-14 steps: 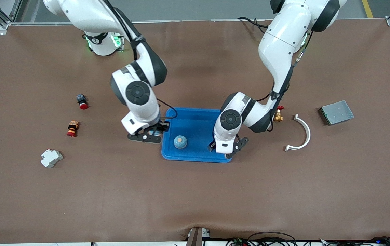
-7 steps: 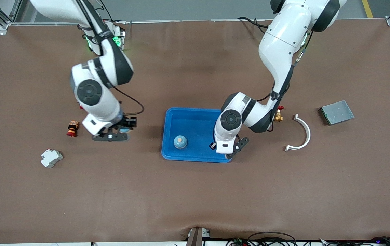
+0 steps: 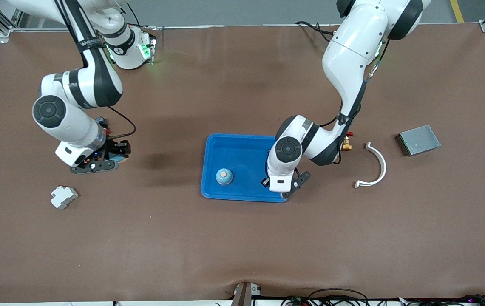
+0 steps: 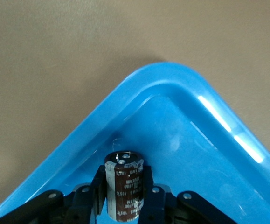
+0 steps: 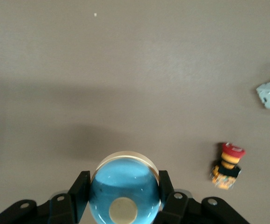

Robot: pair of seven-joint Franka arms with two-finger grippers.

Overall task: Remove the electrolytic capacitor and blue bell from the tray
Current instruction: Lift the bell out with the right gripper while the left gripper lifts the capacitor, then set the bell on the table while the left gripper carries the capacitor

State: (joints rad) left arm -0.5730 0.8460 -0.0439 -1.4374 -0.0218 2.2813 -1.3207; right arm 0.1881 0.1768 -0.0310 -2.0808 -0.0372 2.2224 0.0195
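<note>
My left gripper [image 3: 282, 186] is shut on a brown and grey capacitor [image 4: 125, 196] and holds it over the inside corner of the blue tray [image 3: 242, 146] at the left arm's end. That corner fills the left wrist view [image 4: 209, 154]. My right gripper [image 3: 97, 164] is shut on a blue bell with a beige button [image 5: 124, 191]. It holds the bell over the bare brown mat toward the right arm's end of the table, away from the tray. A second blue bell [image 3: 224, 176] stands in the tray.
A red and orange push button [image 5: 228, 165] and a white plastic part [image 3: 63, 196] lie near the right gripper. A black and red button [image 3: 103, 122] peeks out by the right arm. A brass valve [image 3: 346, 144], a white curved bracket [image 3: 374, 165] and a grey metal box [image 3: 418, 139] lie toward the left arm's end.
The right arm has swung from the tray's edge toward its own end of the table, with the blue bell in its gripper. The left gripper has barely moved.
</note>
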